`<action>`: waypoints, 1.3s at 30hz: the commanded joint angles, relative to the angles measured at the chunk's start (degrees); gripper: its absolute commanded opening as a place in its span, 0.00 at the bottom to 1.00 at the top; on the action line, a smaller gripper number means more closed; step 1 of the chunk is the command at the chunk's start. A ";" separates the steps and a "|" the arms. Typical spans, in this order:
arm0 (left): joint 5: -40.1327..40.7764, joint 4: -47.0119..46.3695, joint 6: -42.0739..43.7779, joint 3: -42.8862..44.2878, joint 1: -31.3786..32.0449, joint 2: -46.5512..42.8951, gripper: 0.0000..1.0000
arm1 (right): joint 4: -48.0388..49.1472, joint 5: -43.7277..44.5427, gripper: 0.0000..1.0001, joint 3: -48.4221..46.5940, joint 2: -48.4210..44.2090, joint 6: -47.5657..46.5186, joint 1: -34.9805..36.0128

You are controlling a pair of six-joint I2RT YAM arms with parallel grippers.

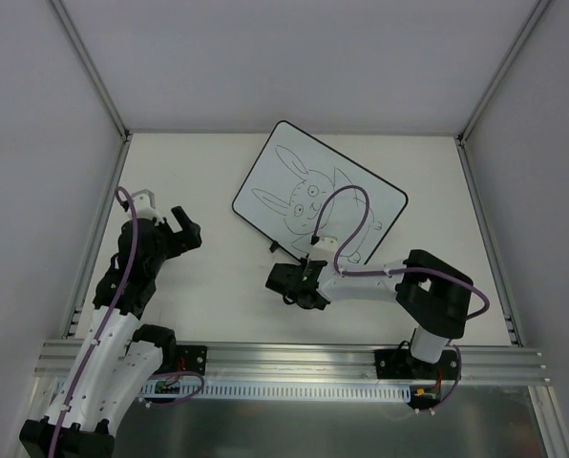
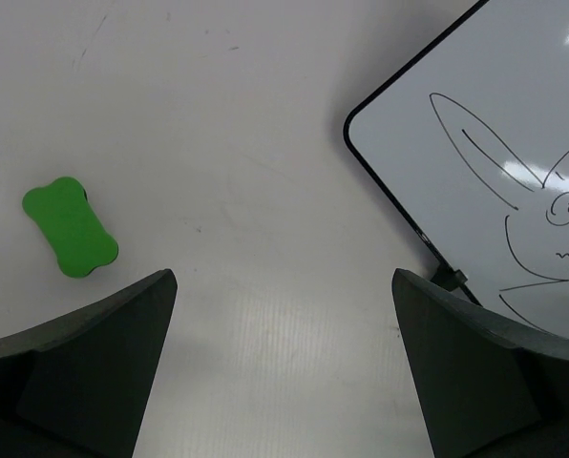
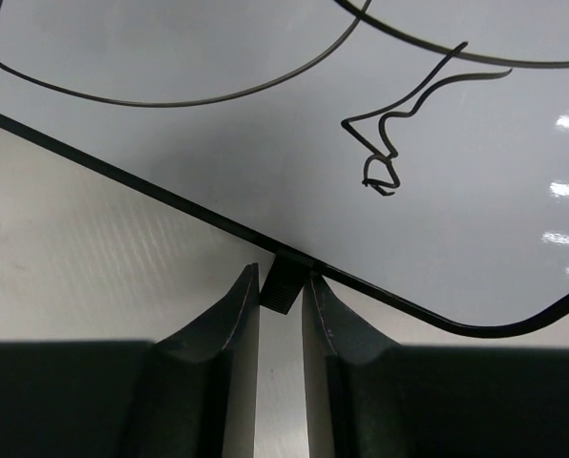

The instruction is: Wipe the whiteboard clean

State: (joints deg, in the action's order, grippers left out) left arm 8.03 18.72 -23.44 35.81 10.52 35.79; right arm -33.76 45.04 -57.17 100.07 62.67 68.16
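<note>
Starting at the left: the left hand [image 1: 181,225] hangs above the counter [image 1: 199,162], its fingers spread wide and holding nothing. Its wrist view shows a green eraser [image 2: 70,227] lying flat on the counter, left of the gap between the fingers and well apart from the board's corner. The eraser cannot be made out in the top view.

Toward the middle, the right hand [image 1: 283,281] sits low at the near edge of the whiteboard [image 1: 320,196]. Its fingers are nearly closed and pinch a small black foot [image 3: 284,283] that juts from the frame.

The whiteboard lies flat on the counter, right of centre toward the back and turned at an angle. The rabbit drawing [image 1: 308,196] is complete, with no wiped patch visible.

Assessment: the task is at its opening step. The board appears to be being shifted by its foot, and wiping has not begun. The next move falls to the right hand, which should let go of the foot. The left hand should later shift left over the eraser, turn to line up across its narrow waist, descend and close. After that it carries the eraser right to the drawing. Risk: the eraser may slide on the smooth counter if the approach is off-centre.
</note>
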 commanded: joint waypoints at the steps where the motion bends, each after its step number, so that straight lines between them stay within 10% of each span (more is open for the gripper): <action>1: 1.20 -0.97 0.24 -0.39 0.37 0.42 0.99 | -1.49 -4.26 0.00 1.79 -1.90 -3.26 3.99; 8: 2.25 -0.97 0.33 -0.39 0.37 0.60 0.99 | -1.57 -3.73 0.00 3.55 -3.57 -2.47 6.54; 27: 2.69 -0.97 0.50 -0.39 0.37 0.68 0.99 | -6.40 4.62 0.64 1.28 -10.50 -3.69 10.58; 39: 2.52 -0.97 0.85 -0.30 0.37 1.21 0.99 | -6.59 5.16 0.99 2.06 -33.61 -30.19 8.32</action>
State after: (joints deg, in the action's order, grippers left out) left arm 9.58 18.72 -23.40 35.73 10.52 36.80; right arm -39.11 46.78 -53.78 72.34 44.58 78.91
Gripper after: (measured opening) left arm 0.987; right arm 0.974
